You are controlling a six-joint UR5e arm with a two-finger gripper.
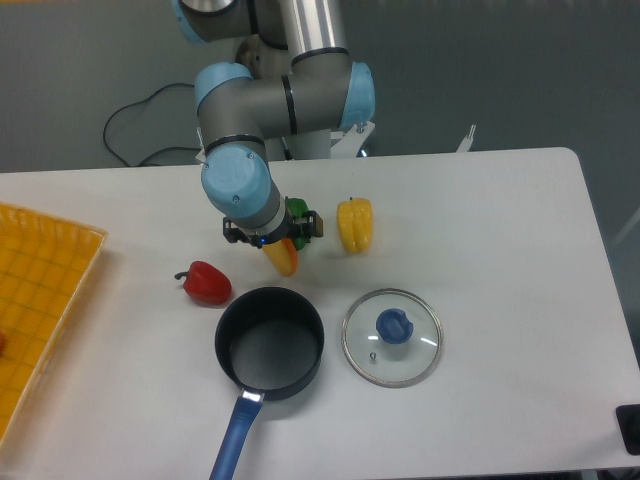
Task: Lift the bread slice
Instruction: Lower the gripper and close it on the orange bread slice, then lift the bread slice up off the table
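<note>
The bread slice (282,258) is a thin yellow-tan piece with an orange crust edge, lying below my gripper (272,238) near the table's middle. The gripper is open above it, and the slice lies on the white table (500,230). The arm's blue wrist covers the top of the slice and most of the fingers. A green object (298,211) peeks out behind the gripper.
A yellow bell pepper (354,225) stands just right of the gripper. A red pepper (206,284) lies to the lower left. A dark pot with blue handle (269,347) sits in front, a glass lid (392,336) beside it. An orange tray (40,300) is at the left edge.
</note>
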